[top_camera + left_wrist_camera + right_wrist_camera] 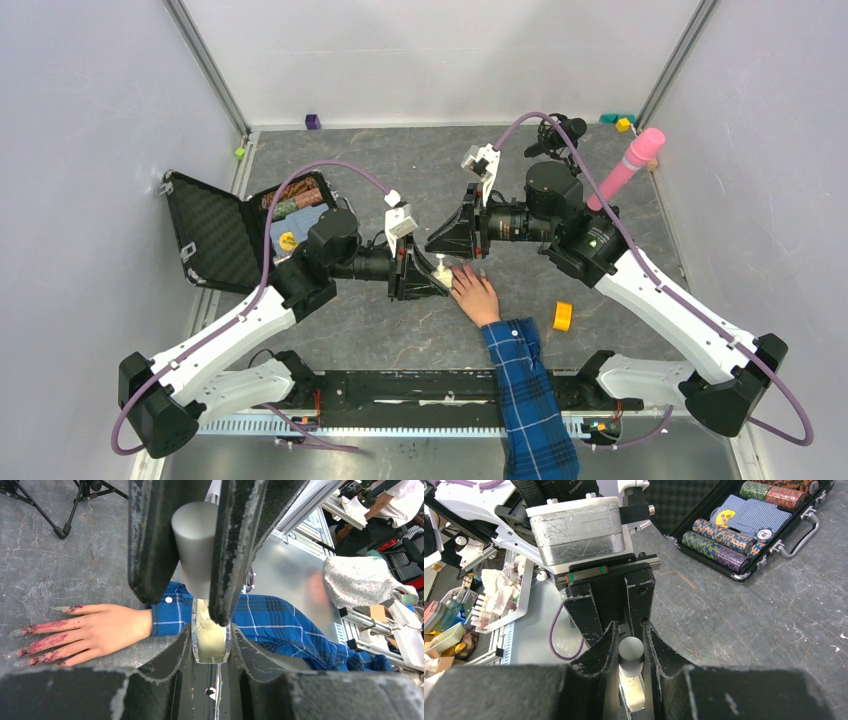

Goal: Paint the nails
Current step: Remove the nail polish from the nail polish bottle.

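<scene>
My left end effector (210, 630) is clamped tight on the glass body of the small bottle (210, 642). My right end effector (629, 632) meets it head-on from the other side, its jaws narrowed onto the grey cap (631, 651). The two sets of fingers crowd so close around the bottle that the neck, where cap meets glass, is hidden, and I cannot tell whether the cap sits tight or loose. Just past the bottle, on my right of the left end effector, the pale hand (476, 296) lies flat and palm down on the desk (400, 170). Its fingers point away from my bases, and its blue plaid sleeve (525, 390) runs back to the near edge, where it is cut off. The nails (24, 630) tip those fingers: long, pointed and pale grey, with the skin behind them smeared dark red. In the left wrist view they rest on the desk, off to the side of the gripping fingers and not touching them. From above they are too small to make out, and the right wrist view does not take them in.
</scene>
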You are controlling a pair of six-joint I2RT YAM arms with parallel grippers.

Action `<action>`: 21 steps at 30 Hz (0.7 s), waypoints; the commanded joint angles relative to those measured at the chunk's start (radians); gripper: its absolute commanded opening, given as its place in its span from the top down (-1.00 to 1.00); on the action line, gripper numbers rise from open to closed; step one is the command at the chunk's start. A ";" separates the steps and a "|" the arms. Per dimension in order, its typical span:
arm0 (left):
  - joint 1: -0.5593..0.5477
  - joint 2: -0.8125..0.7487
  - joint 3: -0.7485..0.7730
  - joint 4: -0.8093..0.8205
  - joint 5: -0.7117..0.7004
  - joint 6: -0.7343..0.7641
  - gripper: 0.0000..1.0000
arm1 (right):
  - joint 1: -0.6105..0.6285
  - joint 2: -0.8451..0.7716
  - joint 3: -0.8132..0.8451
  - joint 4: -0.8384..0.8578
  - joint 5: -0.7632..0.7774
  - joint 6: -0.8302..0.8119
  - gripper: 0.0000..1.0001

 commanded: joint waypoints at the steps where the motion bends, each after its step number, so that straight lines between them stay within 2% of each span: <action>1: -0.003 -0.005 0.017 0.046 0.006 0.024 0.96 | -0.004 -0.004 0.036 0.020 -0.035 -0.015 1.00; 16: -0.002 -0.004 0.016 0.046 0.003 0.024 0.96 | -0.004 -0.009 0.035 0.020 -0.069 -0.022 1.00; 21: -0.002 -0.001 0.016 0.046 0.002 0.024 0.96 | -0.004 -0.013 0.015 0.069 -0.100 0.015 1.00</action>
